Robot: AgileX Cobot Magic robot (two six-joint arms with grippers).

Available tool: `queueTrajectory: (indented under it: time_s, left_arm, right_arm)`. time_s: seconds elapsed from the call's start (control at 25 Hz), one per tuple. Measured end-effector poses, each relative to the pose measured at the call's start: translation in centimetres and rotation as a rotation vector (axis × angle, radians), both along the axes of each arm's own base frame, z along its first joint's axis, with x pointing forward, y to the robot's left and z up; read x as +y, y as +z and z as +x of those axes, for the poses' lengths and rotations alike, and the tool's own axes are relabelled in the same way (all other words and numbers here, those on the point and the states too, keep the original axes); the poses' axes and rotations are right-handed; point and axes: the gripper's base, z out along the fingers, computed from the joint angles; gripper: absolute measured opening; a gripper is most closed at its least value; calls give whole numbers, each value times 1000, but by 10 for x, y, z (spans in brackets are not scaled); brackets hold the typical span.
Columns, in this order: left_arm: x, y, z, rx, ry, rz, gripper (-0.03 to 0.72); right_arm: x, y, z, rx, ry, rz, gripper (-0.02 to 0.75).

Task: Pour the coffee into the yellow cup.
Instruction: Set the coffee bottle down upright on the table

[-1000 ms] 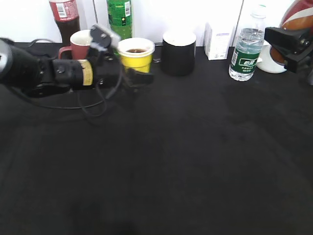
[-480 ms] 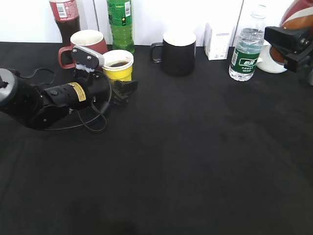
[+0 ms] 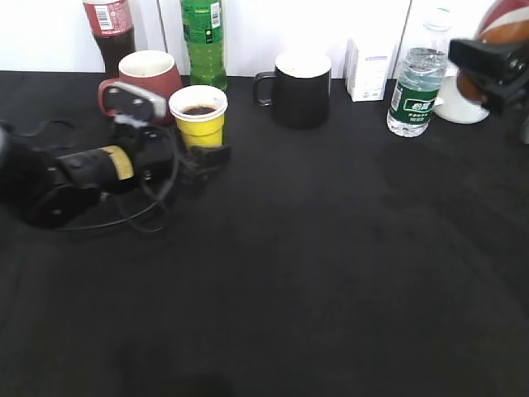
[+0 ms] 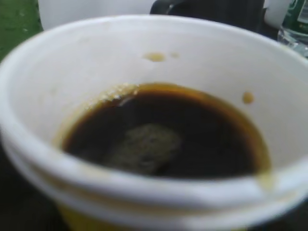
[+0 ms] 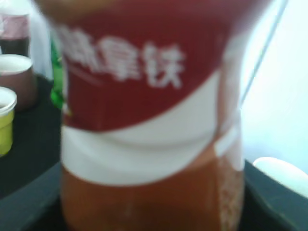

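The yellow cup point(image 3: 198, 124) with a white rim stands at the back left, just in front of the dark red mug. It holds dark coffee point(image 4: 163, 134), and its white inside wall point(image 4: 144, 48) fills the left wrist view. My left gripper point(image 3: 202, 155) sits low at the cup's base and is open; the fingers are hidden in the wrist view. My right gripper point(image 3: 492, 70) is at the far right edge, shut on the coffee bottle point(image 3: 506, 25). The bottle's red and white label point(image 5: 149, 120) fills the right wrist view. The yellow cup also shows at that view's left edge point(image 5: 6, 120).
Along the back stand a cola bottle point(image 3: 107, 29), a dark red mug point(image 3: 149, 70), a green bottle point(image 3: 203, 41), a black mug point(image 3: 302, 89), a white box point(image 3: 368, 70) and a water bottle point(image 3: 417, 83). The black tabletop point(image 3: 331, 265) stretches forward.
My left arm carried the yellow cup left and down from a raised spot to beside the red mug, then sank lower. The right gripper with the bottle has barely moved.
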Motion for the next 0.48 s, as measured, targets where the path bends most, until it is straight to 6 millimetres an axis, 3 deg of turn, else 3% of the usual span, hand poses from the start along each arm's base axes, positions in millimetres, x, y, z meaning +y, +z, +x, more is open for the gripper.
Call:
queueTrajectory:
  time_s: [0.12,0.32,0.48]
  left_arm:
    - [8,6,-19,32,7,17,633]
    - [22,29,-60,49,10,30,615]
    - [21,58,-68,-39,-34,26,595]
  right_arm:
    - [-5,-19,13,82,-75,81,527]
    - [-25,-87,42,236,-314,57,527]
    - [-35,-134,52,277,-436,69,527]
